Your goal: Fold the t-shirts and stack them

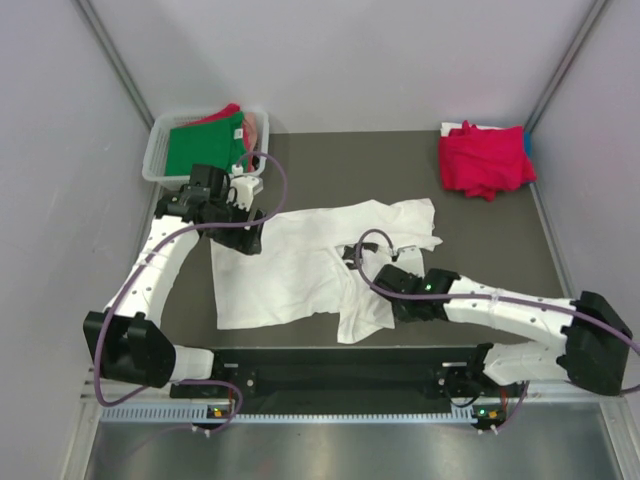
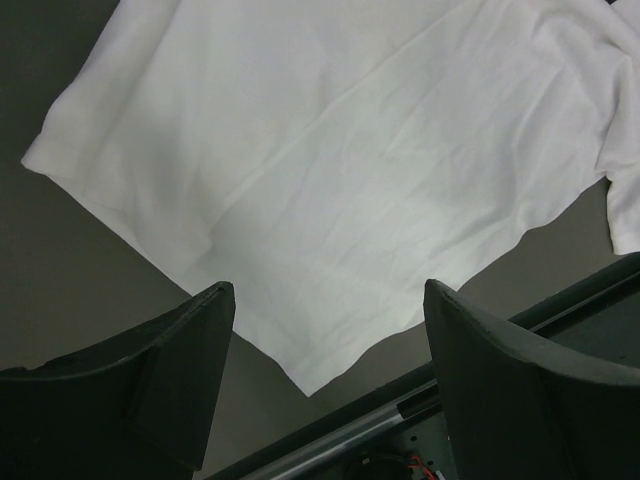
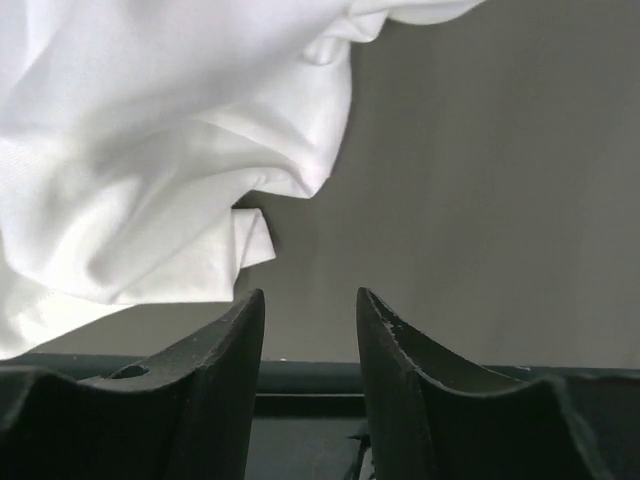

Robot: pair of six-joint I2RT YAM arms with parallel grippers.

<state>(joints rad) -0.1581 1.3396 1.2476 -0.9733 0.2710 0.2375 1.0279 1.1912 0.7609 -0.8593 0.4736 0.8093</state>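
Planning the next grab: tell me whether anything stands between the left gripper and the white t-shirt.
Nothing visible does. The left gripper hangs open over the white t-shirt, and its wrist view shows only bare cloth and dark table beneath it.

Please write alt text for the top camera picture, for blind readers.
A white t-shirt lies spread on a dark table under the left arm and right arm. Red shirts lie back right, a green shirt in a basket back left.
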